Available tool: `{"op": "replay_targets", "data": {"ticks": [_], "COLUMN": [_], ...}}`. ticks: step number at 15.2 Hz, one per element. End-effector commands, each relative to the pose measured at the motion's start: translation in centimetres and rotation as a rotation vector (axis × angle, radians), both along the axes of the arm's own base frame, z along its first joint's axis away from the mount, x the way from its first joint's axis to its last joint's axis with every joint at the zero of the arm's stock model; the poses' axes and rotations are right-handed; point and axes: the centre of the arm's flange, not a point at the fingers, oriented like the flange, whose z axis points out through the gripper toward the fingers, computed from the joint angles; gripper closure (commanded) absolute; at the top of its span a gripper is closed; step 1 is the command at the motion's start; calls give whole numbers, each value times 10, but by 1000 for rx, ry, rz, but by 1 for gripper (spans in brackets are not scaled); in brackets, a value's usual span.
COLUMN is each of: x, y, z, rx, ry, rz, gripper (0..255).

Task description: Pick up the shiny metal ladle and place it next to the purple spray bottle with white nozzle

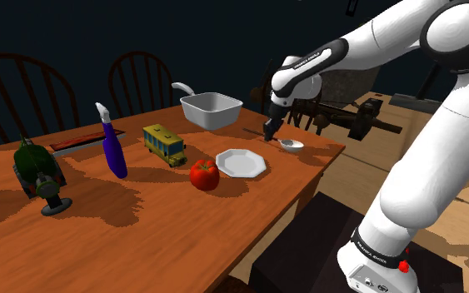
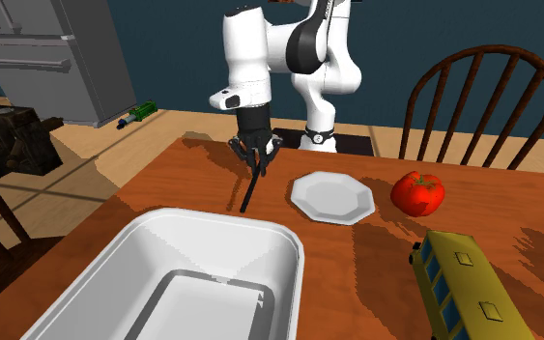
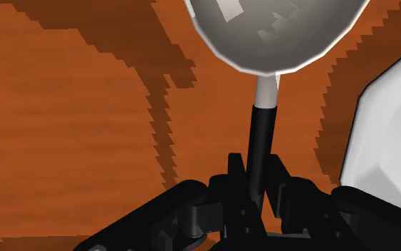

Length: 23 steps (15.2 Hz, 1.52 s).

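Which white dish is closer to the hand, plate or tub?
The flat octagonal plate, beside the hand gripping the ladle; the deep rectangular tub sits farther off.

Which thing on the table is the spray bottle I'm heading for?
On the wooden table, look toward the shoulder view's left, past the white plate and red tomato. The spray bottle stands just left of the yellow toy bus: the one tall purple thing, white-nozzled.

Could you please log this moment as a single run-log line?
phase: grasp | gripper: jaws shut on ladle handle | purple spray bottle: beside yellow bus
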Motion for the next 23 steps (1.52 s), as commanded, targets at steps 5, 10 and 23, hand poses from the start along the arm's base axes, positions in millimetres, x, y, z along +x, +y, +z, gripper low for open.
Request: {"op": "replay_targets", "data": {"ticks": [5,10,23], "x": [0,0,0], "y": [-1,-1,-1], "z": [33,59,128], "rx": [0,0,0], "ry": [0,0,0], "rz": [0,0,0], "gripper": [255,255,255]}}
